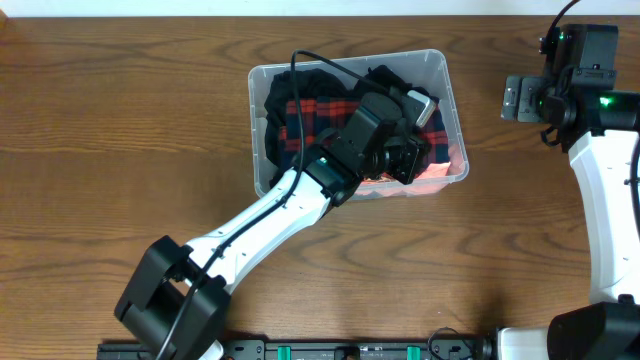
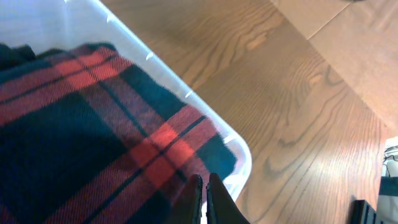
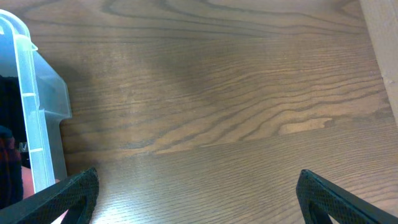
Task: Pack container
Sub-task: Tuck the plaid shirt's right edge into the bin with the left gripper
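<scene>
Brown wood-grain worktop (image 1: 120, 150) carries everything. Clear rectangular plastic container (image 1: 256, 140) sits on it at centre, toward the far edge, slightly skewed. Inside: red-and-dark plaid cloth (image 1: 310, 115) fills most of the bin, black fabric (image 1: 385, 78) lies along the far side, and a pink patch (image 1: 440, 168) shows at the near right corner. Left pincer (image 2: 204, 186): above the bin, fingers pressed together, over the plaid near the corner, gripping nothing visible. Right pincer (image 3: 198, 180): fully spread, empty, high over bare worktop beside the container's right wall.
</scene>
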You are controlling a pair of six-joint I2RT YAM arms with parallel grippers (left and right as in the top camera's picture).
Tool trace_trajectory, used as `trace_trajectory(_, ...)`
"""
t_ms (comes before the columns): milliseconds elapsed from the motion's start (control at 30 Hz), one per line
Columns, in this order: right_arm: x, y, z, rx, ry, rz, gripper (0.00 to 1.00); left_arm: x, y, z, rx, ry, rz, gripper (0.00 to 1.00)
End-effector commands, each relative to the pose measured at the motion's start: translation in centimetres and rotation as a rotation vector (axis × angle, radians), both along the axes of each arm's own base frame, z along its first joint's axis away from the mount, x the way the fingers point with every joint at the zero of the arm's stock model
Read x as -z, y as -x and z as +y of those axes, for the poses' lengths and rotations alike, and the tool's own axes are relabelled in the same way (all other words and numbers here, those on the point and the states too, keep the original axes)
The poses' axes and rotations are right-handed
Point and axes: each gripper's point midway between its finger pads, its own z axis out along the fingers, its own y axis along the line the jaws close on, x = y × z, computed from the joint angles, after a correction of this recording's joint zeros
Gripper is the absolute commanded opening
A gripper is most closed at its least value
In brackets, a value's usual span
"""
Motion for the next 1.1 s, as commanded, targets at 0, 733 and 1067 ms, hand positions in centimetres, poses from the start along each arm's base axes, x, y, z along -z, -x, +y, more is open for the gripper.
trace_trajectory(0, 0.1, 0.0, -0.4, 0.010, 0.006, 0.004, 0.99, 1.4, -0.1, -0.1, 0.002, -0.012, 0.025, 0.06)
trace_trajectory(733, 0.1, 0.0, -0.4, 0.010, 0.006, 0.004, 0.99, 5.9, -1.0, 0.9, -0.059, -0.125, 0.072, 0.06)
trace_trajectory(1067, 0.1, 0.0, -0.4, 0.010, 0.006, 0.004, 0.99, 5.7, -1.2, 0.7, -0.057, -0.118, 0.061, 0.06)
